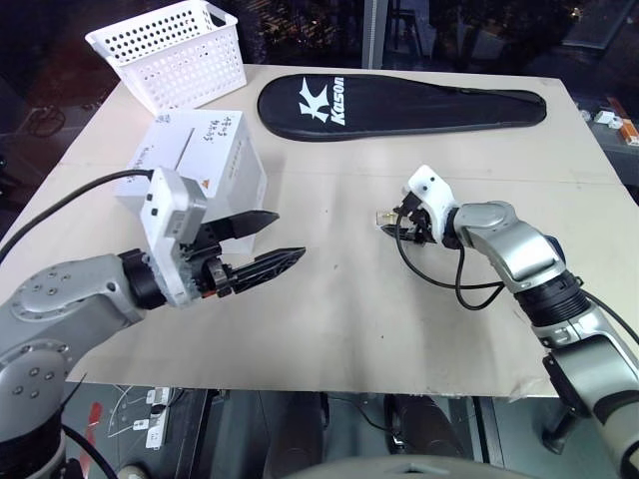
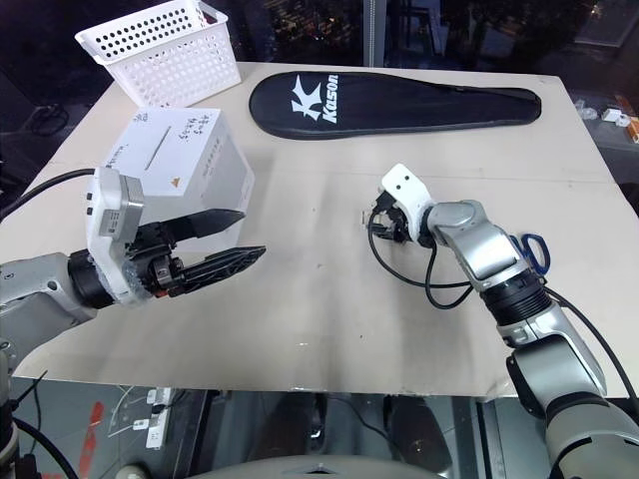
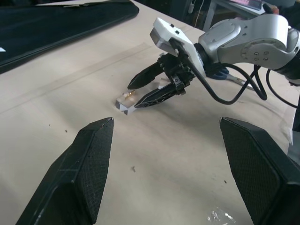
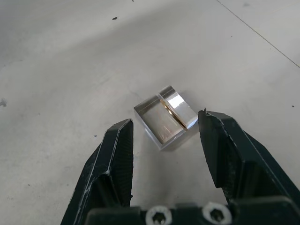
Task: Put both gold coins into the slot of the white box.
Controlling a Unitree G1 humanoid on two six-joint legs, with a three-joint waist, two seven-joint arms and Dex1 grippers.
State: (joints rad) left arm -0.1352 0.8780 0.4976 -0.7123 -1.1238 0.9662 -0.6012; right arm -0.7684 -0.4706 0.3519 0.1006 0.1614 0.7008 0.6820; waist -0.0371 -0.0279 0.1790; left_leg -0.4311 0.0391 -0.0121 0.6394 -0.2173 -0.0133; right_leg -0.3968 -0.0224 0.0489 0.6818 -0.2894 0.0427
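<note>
Left gripper (image 1: 268, 249), nearest the viewer, hovers above the table (image 1: 329, 319) with fingers spread wide, empty; bare tabletop lies ahead of it. White box (image 1: 205, 160) stands just behind it, near the table's left edge. Right gripper (image 4: 164, 140), fingers parted and gripping nothing, flanks a small clear plastic block (image 4: 165, 119) at mid-table; a thin gold coin (image 4: 168, 111) stands edgewise in the block's slit. White perforated basket (image 1: 172, 52) sits at the far-left corner, contents unseen. Black racket cover (image 1: 399, 105) lies along the far edge.
</note>
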